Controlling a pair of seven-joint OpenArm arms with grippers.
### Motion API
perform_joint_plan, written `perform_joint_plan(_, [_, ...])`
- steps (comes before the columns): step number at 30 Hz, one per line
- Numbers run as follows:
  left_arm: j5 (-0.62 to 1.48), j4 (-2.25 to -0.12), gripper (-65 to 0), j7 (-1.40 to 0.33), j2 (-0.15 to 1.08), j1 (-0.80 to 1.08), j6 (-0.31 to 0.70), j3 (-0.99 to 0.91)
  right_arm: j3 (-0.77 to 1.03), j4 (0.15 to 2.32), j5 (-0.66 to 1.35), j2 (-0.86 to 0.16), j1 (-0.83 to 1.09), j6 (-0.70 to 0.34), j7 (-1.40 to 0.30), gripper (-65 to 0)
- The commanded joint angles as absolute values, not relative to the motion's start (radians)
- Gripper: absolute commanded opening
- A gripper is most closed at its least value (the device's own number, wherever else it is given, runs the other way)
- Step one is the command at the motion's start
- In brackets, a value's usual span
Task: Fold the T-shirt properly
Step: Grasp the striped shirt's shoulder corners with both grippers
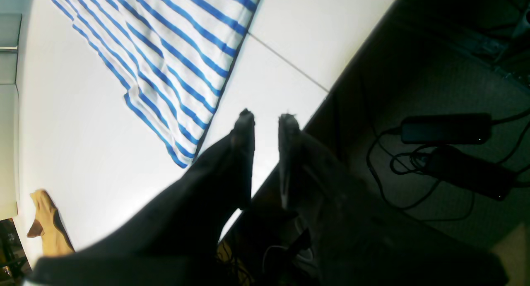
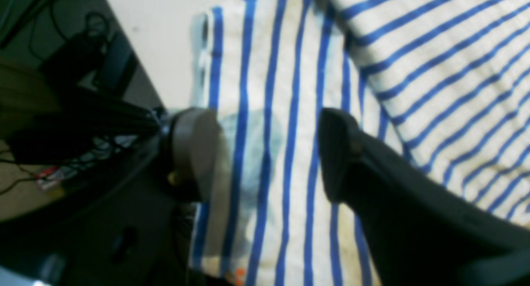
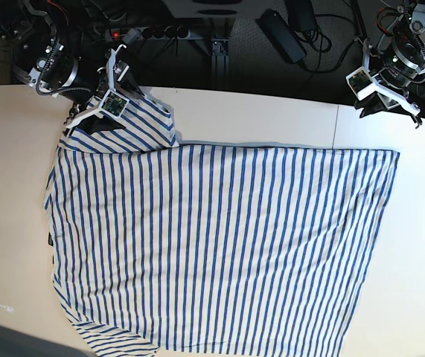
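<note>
T-shirt [image 3: 219,245]: white cloth with thin blue stripes, spread flat over most of the pale worktop [image 3: 420,282], one sleeve [image 3: 134,126] at the far corner on the base view's left, a small dark tag [image 3: 50,239] at the edge on that same side. Right tool [image 2: 269,149]: jaws apart, poised over the sleeve, one finger [image 2: 194,149] at the sleeve's outer hem near the worktop's rim, the other over striped cloth; whether the fingertips touch the fabric cannot be told. Left tool [image 1: 267,124]: jaws slightly apart, holding nothing, above bare worktop close to its far edge, near the shirt's corner [image 1: 182,157] but clear of it. Seam [image 1: 290,62]: thin line crossing the worktop beside the shirt. Tan object [image 1: 47,224]: at the worktop's rim in the left wrist view, identity unclear. Power bricks and cables [image 1: 451,149]: on the dark floor beyond the worktop.
</note>
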State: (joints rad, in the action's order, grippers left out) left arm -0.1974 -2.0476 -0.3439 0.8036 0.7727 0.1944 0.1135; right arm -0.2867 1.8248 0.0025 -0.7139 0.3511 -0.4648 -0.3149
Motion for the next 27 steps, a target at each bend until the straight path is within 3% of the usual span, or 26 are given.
perform_joint_plan(1, [-0.199, -2.063, -51.2, -0.333, 0.818, 0.776, 0.169, 0.104, -0.283, 1.827, 0.000, -0.728, 0.337, -0.543, -0.296, -26.6])
perform_joint_plan(27, [-0.224, -2.063, -51.2, -0.297, 0.818, 0.712, 0.180, 0.104, -0.286, 1.655, -0.027, -0.731, 0.244, -0.543, -0.292, -26.7])
